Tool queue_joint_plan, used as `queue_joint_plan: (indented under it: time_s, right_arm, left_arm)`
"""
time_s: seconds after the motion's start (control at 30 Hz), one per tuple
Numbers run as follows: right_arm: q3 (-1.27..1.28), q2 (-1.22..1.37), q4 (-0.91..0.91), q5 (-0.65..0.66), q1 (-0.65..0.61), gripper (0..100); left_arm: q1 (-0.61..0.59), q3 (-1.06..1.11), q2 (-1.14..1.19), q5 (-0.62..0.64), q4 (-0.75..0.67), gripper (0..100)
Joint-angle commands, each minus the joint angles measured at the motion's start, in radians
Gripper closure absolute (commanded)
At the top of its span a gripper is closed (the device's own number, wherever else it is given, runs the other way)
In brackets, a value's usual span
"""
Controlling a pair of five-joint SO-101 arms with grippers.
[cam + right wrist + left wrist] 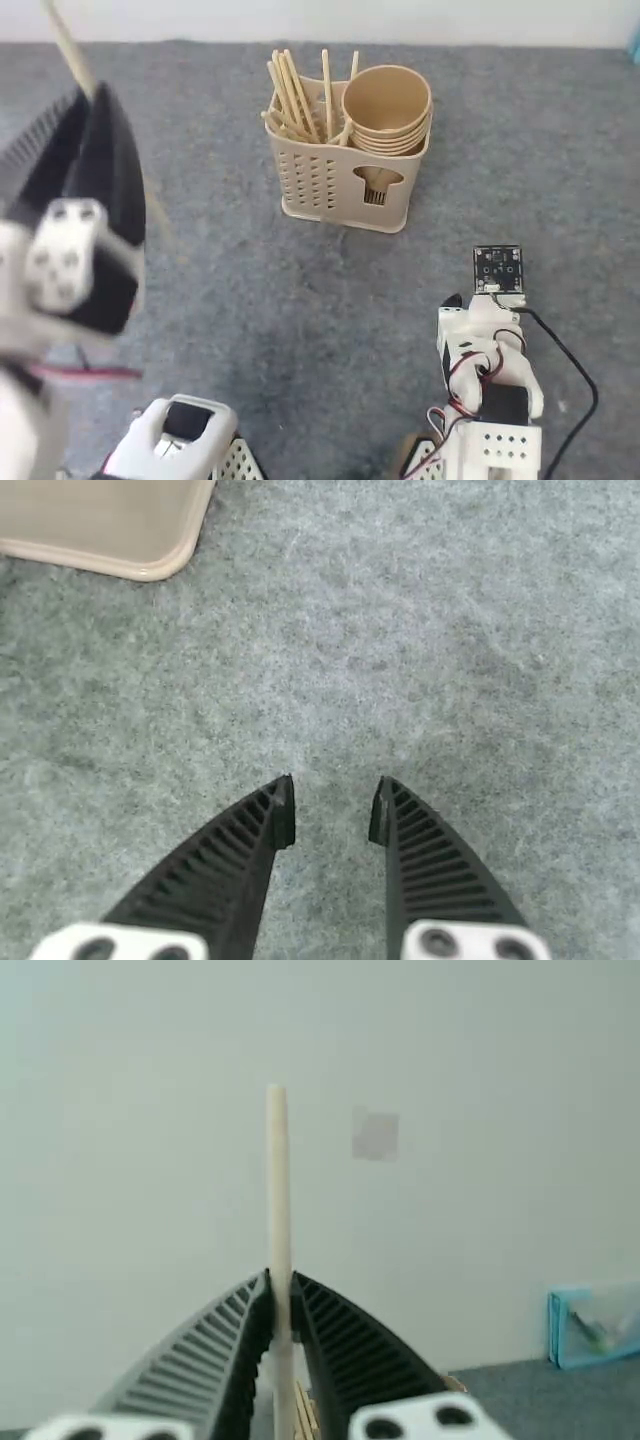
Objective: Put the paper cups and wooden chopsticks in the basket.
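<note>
Left pincer is pinched on one pale round wooden chopstick, which projects beyond its tips, held well above the grey carpet. The beige slotted plastic basket, well apart from that pincer, holds stacked tan paper cups and a bundle of chopsticks. Right pincer is spread and unloaded, with only bare carpet near its tips. Judged nearly complete: this one stick is left to deposit.
</note>
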Motion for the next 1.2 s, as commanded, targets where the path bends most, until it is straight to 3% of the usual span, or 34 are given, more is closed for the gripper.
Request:
queue_joint_plan:
  time_s: [0.0,0.27,0.5,0.7,0.97,1.17]
  right_arm:
    - [-0.012,0.004,-0.019,0.018,0.012,86.2]
    - [-0.011,0.004,-0.015,0.018,0.012,86.2]
    - [-0.011,0.004,-0.013,0.018,0.012,86.2]
    - [-0.009,0.004,-0.019,0.018,0.012,86.2]
    - [-0.009,0.004,-0.019,0.018,0.012,86.2]
    - [-0.008,0.004,-0.021,0.018,0.012,86.2]
  left_arm:
    - [0.046,-0.005,-0.055,-0.069,0.074,99]
    - [0.077,0.042,-0.14,-0.16,0.169,99]
    - [0.077,0.441,-0.393,-0.361,0.13,99]
    - [0.068,0.849,-0.618,-0.252,-0.273,99]
    - [0.068,1.368,-0.755,0.02,-1.013,99]
    - [0.077,1.606,-0.752,0.064,-1.447,99]
